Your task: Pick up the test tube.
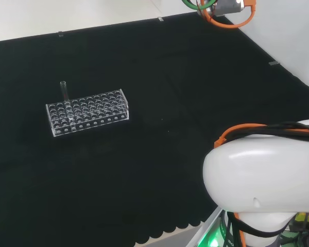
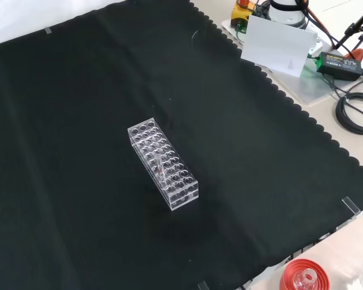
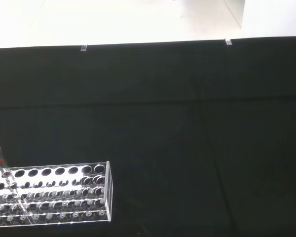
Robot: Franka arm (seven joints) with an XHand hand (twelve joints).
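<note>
A clear test tube (image 1: 64, 92) stands upright in a clear plastic rack (image 1: 87, 111) on the black cloth, near the rack's left end in the head view. In the front view the test tube (image 2: 159, 167) leans slightly in the rack (image 2: 163, 163) at the cloth's middle. The wrist view has the test tube (image 3: 0, 163) rising from the rack (image 3: 49, 192), with several empty holes beside it. The arm's white link (image 1: 262, 175) sits at the head view's lower right, well away from the rack.
A red ribbed ring stand (image 2: 302, 277) lies off the cloth's near edge in the front view. A white card (image 2: 278, 45), a black box (image 2: 339, 60) and cables (image 2: 357, 109) lie beyond the cloth's right side. Bare black cloth surrounds the rack.
</note>
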